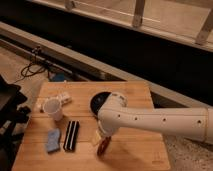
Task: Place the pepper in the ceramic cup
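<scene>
Wooden table (pixel 135 150), pepper (pixel 103 146) at the pincer (pixel 101 142) (ceramic cup (pixel 53 108) well apart)

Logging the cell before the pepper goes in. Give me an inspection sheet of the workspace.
Surface: wooden table, bare at front right.
Job's things: pepper at the gripper's tip, front centre; ceramic cup upright at the left, apart from it.
Clutter: black bowl partly behind the arm; striped block; blue pad; small pale item.
Grippers: gripper low over the table, right of the striped block.
Cables: cables on the floor, back left.
Surroundings: railing above a dark wall.
</scene>
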### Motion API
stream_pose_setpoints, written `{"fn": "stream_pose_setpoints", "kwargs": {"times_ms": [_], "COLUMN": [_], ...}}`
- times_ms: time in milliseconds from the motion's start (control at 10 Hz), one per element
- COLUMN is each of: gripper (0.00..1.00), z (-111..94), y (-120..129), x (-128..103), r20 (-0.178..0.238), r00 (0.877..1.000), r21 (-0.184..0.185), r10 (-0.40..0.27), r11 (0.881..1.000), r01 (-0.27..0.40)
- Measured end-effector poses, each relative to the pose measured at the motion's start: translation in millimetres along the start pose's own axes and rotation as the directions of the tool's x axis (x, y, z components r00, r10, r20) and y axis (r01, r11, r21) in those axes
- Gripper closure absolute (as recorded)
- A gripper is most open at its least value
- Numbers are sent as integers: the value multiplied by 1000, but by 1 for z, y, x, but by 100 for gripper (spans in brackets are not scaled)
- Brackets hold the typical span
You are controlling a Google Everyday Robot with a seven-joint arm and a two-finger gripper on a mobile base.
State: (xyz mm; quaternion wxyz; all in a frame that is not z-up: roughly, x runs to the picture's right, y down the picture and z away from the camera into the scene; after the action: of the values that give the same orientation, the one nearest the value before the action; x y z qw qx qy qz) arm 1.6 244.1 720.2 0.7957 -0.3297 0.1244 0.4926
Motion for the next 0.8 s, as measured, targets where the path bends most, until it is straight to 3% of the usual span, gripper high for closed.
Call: {"fn": "stream_pose_setpoints", "kwargs": {"times_ms": [400, 800], "gripper": [20, 20], "z": [33, 69], "y": [18, 5], "x": [-6, -6], "r20": [-59, -147], "r00": [998, 983], "r21": [-15, 33], "r10": [7, 106], "r11": [1000, 994], "r01": [-8, -102]}}
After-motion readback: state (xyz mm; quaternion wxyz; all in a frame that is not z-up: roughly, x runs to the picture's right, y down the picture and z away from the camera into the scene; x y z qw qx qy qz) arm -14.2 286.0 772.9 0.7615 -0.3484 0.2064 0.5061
